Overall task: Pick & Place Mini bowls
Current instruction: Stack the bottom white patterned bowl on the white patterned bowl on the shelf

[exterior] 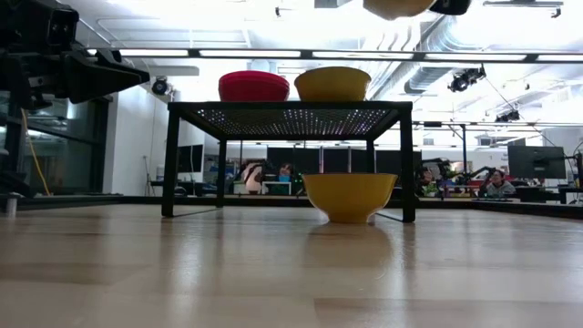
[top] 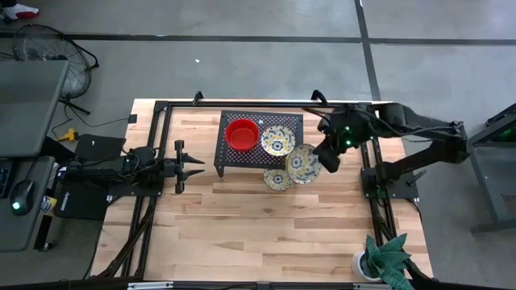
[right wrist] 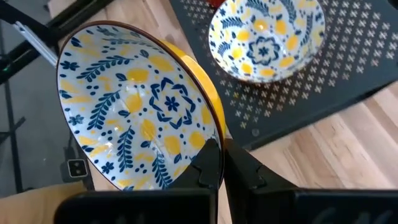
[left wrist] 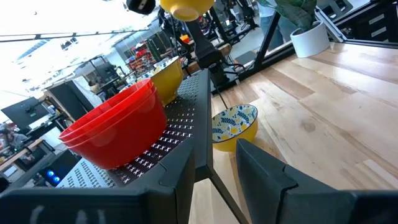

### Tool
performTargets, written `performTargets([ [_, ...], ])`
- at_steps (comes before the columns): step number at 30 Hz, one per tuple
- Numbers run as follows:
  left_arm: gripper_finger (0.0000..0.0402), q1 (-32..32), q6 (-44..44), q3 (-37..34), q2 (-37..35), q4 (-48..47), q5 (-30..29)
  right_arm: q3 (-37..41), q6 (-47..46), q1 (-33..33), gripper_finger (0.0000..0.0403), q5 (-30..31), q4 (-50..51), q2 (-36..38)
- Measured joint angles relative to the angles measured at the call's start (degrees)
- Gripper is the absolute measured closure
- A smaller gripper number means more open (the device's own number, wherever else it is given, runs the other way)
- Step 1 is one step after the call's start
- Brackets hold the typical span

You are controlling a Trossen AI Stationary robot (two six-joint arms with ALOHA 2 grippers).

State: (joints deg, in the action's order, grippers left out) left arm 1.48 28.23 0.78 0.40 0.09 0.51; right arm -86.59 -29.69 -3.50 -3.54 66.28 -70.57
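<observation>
So I'm holding one of the floral bowls (right wrist: pixel 134 106) by its rim, my right gripper (right wrist: pixel 222 163) pinched tight on the yellow edge with the bowl tipped on its side, patterned inside facing my wrist camera. From above, that bowl (top: pixel 303 163) is hanging in the air just off the front right corner of the black perforated rack (top: pixel 234 163), above the wooden table (top: pixel 266 234). It's not touching anything but my fingers.

On the rack top I'm seeing a stack of red bowls (top: pixel 242 134) sitting on the left side, and a second floral bowl (top: pixel 277 140) right beside it. A third floral bowl (top: pixel 277 179) is sitting on the table just in front of the rack, close to the one I'm carrying; in the low view it's the yellow-sided bowl (exterior: pixel 350 197) down between the rack legs.

My left gripper (top: pixel 182 166) is just hovering off the rack's left end with its fingers partly apart, holding nothing.

There's also a small potted plant (top: pixel 385 256) at the table's near right corner, well apart from all the bowls.
</observation>
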Motion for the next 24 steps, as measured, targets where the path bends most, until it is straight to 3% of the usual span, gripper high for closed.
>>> performTargets([
  [12, 0.0289, 0.0, 0.0, 0.0, 0.0, 0.0, 0.0, 0.0, 4.1, -9.9, 0.0402, -6.7, -8.6, -4.7],
  [24, 0.0289, 0.0, 0.0, 0.0, 0.0, 0.0, 0.0, 0.0, -8.7, -15.8, 0.0403, -4.1, -13.2, -8.9],
])
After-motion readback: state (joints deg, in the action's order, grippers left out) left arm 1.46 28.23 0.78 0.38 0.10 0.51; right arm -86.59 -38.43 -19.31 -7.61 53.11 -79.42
